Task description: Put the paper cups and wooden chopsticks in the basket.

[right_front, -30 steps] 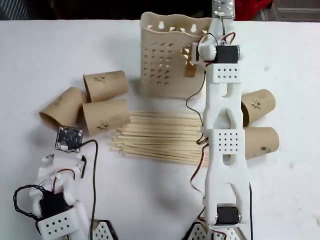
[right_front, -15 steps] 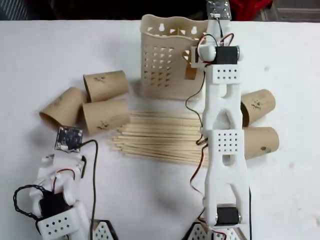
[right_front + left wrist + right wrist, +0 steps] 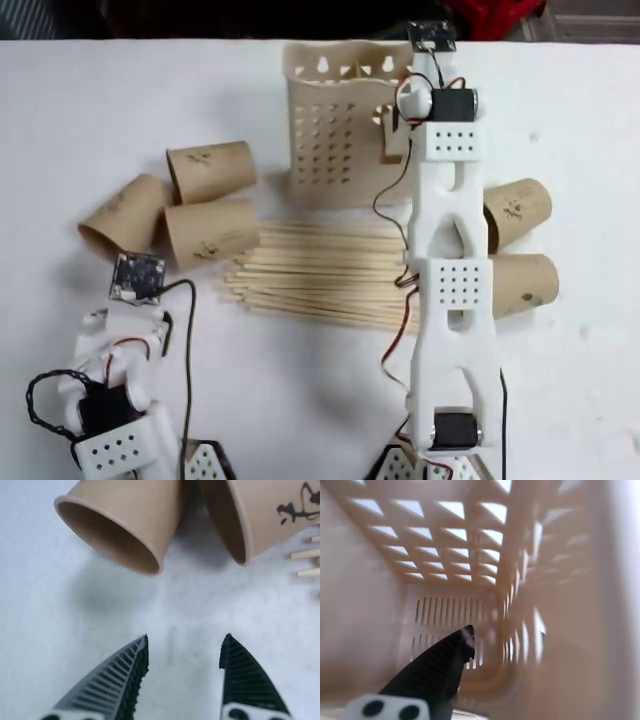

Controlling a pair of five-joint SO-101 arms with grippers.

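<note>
Three paper cups lie on their sides at the left (image 3: 125,212) (image 3: 210,170) (image 3: 212,230), and two at the right (image 3: 517,212) (image 3: 525,282). Wooden chopsticks (image 3: 325,275) lie in a heap in the middle. The beige basket (image 3: 335,125) stands behind them. My right gripper (image 3: 393,128) is shut on the basket's right wall; one finger (image 3: 440,670) is inside, against the slotted bottom (image 3: 445,615). My left gripper (image 3: 184,641) is open just short of two cups (image 3: 120,520) (image 3: 260,515), above bare table. Chopstick ends (image 3: 305,562) show beside them.
The left arm (image 3: 120,340) sits folded at the near left corner. The right arm (image 3: 450,290) stretches over the chopsticks' right ends, between the heap and the two right cups. Dark clutter lies beyond the table's far edge (image 3: 200,40).
The basket has swung from leaning leftward to more upright in the right gripper's hold, and that gripper has shifted slightly nearer. The left arm has not moved.
</note>
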